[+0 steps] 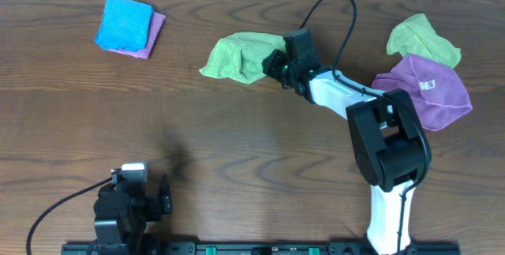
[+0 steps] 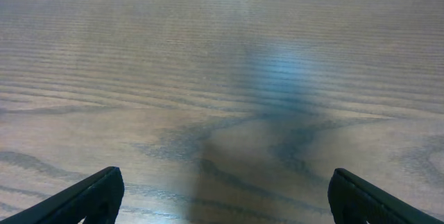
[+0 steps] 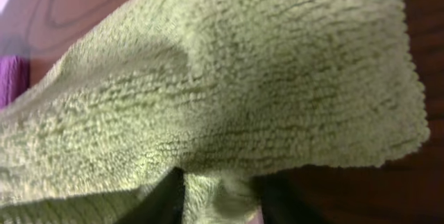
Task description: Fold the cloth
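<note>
Cloths, five: green cloth [image 1: 237,56], second green cloth [image 1: 422,38], purple cloth [image 1: 430,89], blue cloth [image 1: 124,20], pink cloth [image 1: 155,30]. Arms, two: left arm [image 1: 118,208], right arm [image 1: 390,148].

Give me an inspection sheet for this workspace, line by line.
Surface: dark wood-grain table.
Job's things: lime-green cloth, crumpled, not folded.
Clutter: second green cloth next to purple cloth, far right; blue cloth on pink cloth, far left.
End effectors: right end effector closing on the lime-green cloth's edge; left end effector open, holding nothing.
Cables: black cable arcs behind the right end effector; second cable trails near left.
Surroundings: nothing seen.
</note>
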Controlling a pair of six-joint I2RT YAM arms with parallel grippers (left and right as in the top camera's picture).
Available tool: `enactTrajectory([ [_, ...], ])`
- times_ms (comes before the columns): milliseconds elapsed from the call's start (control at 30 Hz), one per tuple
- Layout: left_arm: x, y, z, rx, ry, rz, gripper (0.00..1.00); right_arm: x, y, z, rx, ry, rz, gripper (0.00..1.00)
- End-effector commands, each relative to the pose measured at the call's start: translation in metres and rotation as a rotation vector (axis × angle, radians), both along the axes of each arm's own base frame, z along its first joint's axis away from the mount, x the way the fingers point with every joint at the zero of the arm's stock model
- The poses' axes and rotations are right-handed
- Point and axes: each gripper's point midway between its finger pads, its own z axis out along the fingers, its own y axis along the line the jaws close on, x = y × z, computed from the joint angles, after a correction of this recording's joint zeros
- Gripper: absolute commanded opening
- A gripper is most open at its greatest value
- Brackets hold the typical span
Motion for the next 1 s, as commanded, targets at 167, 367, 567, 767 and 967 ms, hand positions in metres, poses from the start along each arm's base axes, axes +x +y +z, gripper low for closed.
enactTrajectory([
  [167, -0.006, 0.003, -0.018, 0.035, 0.056, -0.004, 0.95, 0.005, 0.001, 0.004, -0.006, -0.048, 0.064, 0.01],
  [367, -0.006, 0.003, -0.018, 0.035, 0.056, -0.004, 0.95, -0.008, -0.006, 0.061, -0.037, -0.088, 0.116, 0.01],
  [567, -0.006, 0.003, -0.018, 0.035, 0.056, -0.004, 0.95, -0.068, -0.026, 0.087, -0.087, 0.096, 0.129, 0.01],
  [767, -0.006, 0.003, -0.018, 0.035, 0.056, -0.004, 0.95, -0.134, -0.075, 0.083, -0.304, 0.323, 0.05, 0.01],
  [967, -0.006, 0.003, -0.018, 0.035, 0.056, -0.004, 0.95, -0.161, -0.088, 0.076, -0.363, 0.437, 0.055, 0.24],
])
